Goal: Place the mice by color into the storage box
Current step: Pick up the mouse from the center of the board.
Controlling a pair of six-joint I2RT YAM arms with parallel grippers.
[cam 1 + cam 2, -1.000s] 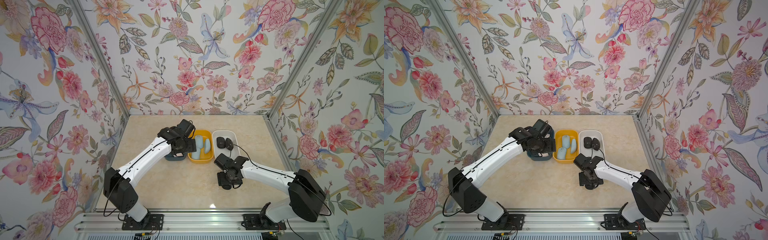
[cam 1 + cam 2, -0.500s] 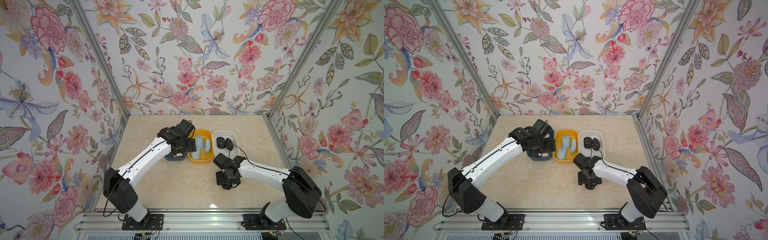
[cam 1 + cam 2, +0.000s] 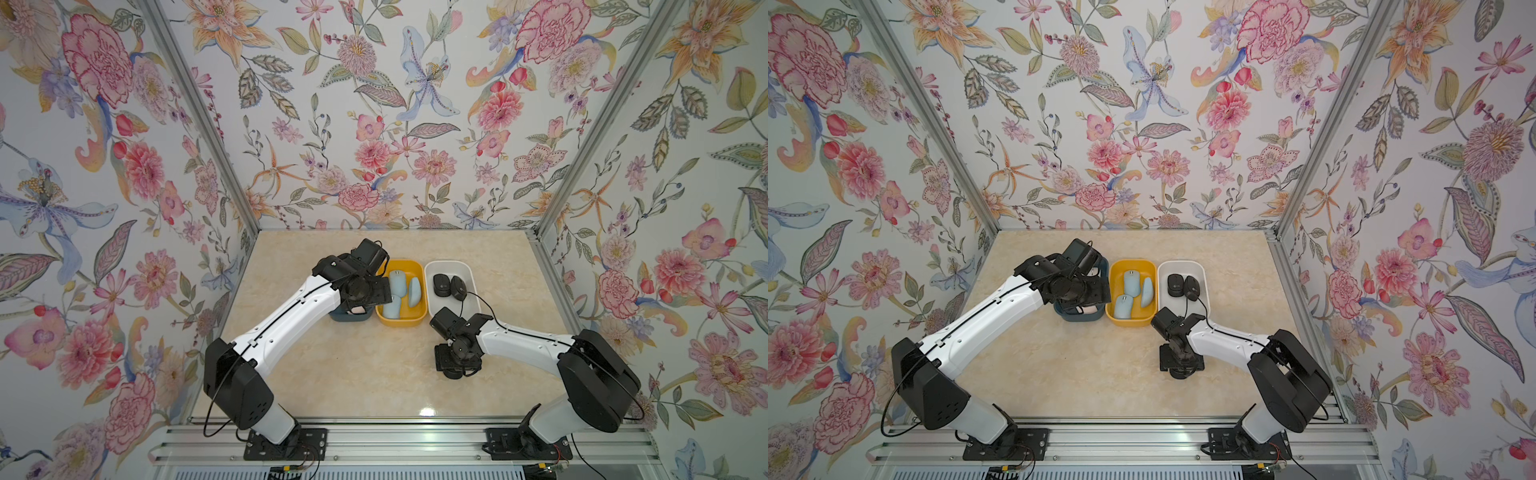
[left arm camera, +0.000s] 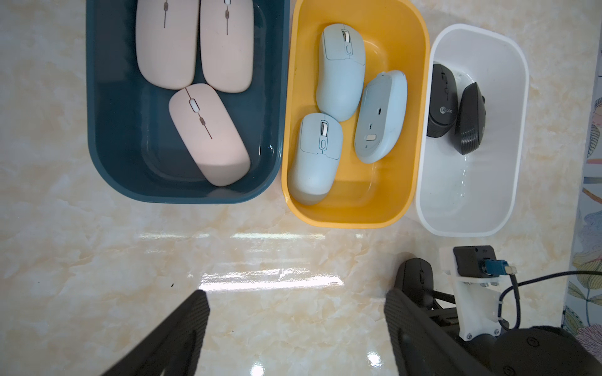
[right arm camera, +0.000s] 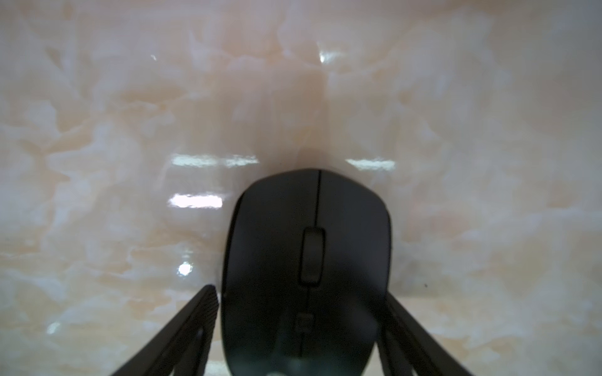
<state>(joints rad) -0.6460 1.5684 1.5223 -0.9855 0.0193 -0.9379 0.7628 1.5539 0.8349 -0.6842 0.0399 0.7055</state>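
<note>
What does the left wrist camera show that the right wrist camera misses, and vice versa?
Only the left wrist: the dark blue bin with three pink mice, the yellow bin with three blue mice, the white bin with two black mice. Only the right wrist: the loose black mouse close up, scroll wheel plain, between the fingers of the right gripper. Both: that mouse and the marble table.

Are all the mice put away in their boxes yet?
Nearly. Done: three pink mice in the dark blue bin, three light blue mice in the yellow bin, two black mice in the white bin. In hand: the right gripper straddles the last black mouse on the table; a firm grip isn't clear. Still to do: carry it into the white bin.
</note>
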